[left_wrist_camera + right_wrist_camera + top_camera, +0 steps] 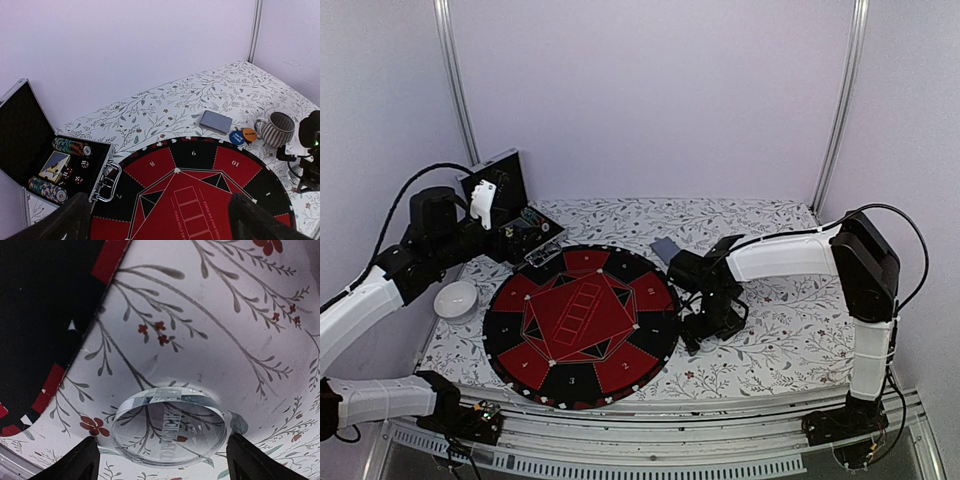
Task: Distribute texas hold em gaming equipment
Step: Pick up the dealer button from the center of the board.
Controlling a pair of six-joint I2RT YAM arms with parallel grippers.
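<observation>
At three o'clock off the round poker mat (582, 325), the right gripper (163, 456) straddles a clear button disc (167, 432), jaws spread; the left gripper (160, 212) stands spread too.

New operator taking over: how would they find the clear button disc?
Find the round red-and-black mat; off its right edge, on the floral cloth, hangs the right gripper. Between its open jaws lies the clear disc, see-through with faint lettering, unlike the blue disc and orange disc.
</observation>
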